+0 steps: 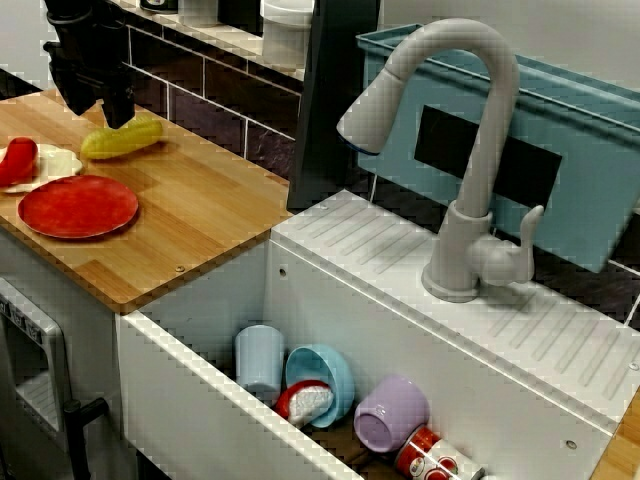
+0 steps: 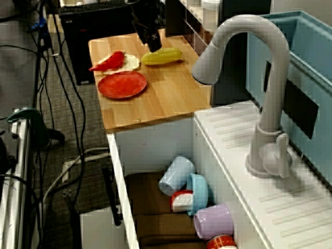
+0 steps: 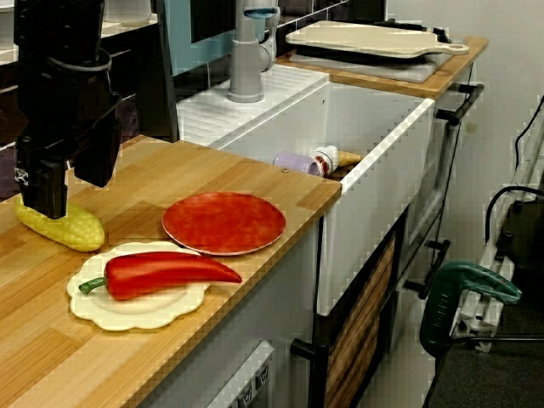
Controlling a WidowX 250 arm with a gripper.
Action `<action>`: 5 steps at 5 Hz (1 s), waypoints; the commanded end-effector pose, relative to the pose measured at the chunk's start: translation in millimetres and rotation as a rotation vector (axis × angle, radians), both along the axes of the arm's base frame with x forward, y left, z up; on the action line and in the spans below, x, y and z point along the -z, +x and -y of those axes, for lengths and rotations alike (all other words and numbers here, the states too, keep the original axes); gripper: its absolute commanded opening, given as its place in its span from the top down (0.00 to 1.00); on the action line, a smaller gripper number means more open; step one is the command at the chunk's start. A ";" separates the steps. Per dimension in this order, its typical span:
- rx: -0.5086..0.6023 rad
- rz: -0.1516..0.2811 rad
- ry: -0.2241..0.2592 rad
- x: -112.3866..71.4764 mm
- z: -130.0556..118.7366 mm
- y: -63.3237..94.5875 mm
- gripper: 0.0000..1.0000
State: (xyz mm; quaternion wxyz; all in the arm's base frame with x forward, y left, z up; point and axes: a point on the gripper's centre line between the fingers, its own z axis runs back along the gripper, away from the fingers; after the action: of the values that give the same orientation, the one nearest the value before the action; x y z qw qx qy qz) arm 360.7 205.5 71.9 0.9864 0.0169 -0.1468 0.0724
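Observation:
My black gripper point(image 1: 97, 108) hangs over the far end of the wooden counter point(image 1: 210, 215), right above a yellow corn cob point(image 1: 122, 138). Its fingers are spread apart, and in the low counter-level view one finger point(image 3: 44, 191) reaches down in front of the cob's point(image 3: 72, 228) left end while the other stays higher. The cob lies flat on the wood. Whether a finger touches it I cannot tell. Beside the cob, a red pepper point(image 3: 157, 274) rests on a cream scalloped plate point(image 3: 93, 302), with an empty red plate point(image 3: 223, 222) nearby.
A white sink point(image 1: 200, 395) to the right holds blue, purple and red-patterned cups point(image 1: 390, 412). A grey faucet point(image 1: 470, 150) stands behind it, next to a teal bin point(image 1: 590, 160) and a dark upright post point(image 1: 330, 100). A cutting board point(image 3: 374, 38) lies on the far counter.

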 end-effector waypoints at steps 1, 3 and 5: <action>-0.050 0.050 0.025 -19.5 -8.3 13.7 0.00; -0.079 0.028 0.042 -15.2 -9.2 26.8 0.00; -0.117 0.023 0.059 -12.1 -11.5 33.0 0.00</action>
State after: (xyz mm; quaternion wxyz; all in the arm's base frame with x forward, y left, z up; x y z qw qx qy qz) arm 385.4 206.1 58.2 0.9821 0.0408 -0.1335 0.1263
